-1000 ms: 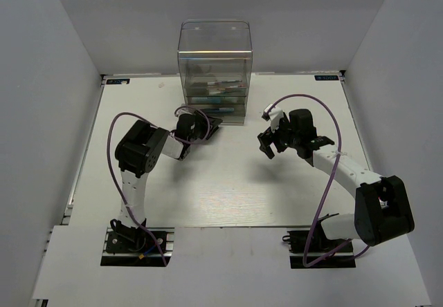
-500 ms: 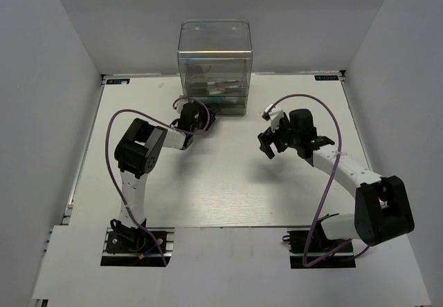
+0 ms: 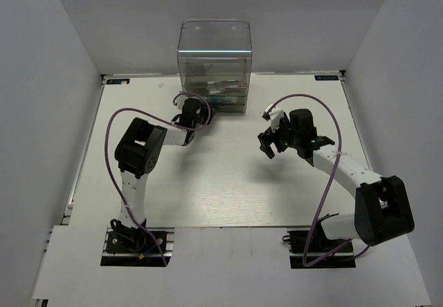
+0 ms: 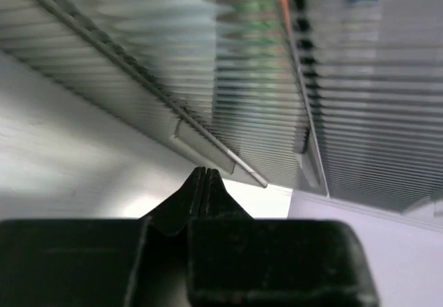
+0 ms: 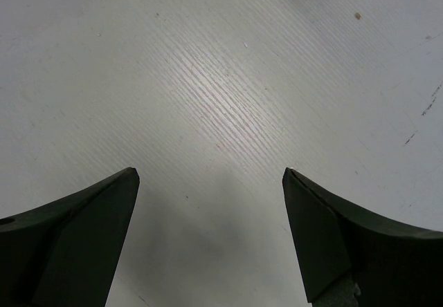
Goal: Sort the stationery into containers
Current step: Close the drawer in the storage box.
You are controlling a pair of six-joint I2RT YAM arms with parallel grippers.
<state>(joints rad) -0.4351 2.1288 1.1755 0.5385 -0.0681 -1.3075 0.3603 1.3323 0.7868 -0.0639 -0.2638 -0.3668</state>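
The containers are see-through drawers in a tall clear cabinet (image 3: 214, 58) at the back of the table. Stationery shows inside as thin pens (image 3: 226, 85) and a teal piece (image 3: 216, 99). My left gripper (image 3: 202, 113) is shut and empty, its tips against the cabinet's lower left front. In the left wrist view the closed fingertips (image 4: 205, 173) sit just under a drawer handle (image 4: 208, 146), with green and orange blurs (image 4: 259, 6) behind the ribbed front. My right gripper (image 3: 266, 145) hangs open to the cabinet's right. Only bare table lies between its fingers (image 5: 211, 172).
White walls close in the table (image 3: 221, 182) on the left, right and back. Purple cables loop over both arms. The right arm's elbow (image 3: 381, 210) stands near the front right corner. No loose stationery shows on the tabletop.
The left gripper has moved up to the cabinet and shut. The lower drawer that stuck out a second ago now sits in line with the others. The right arm has stayed still.
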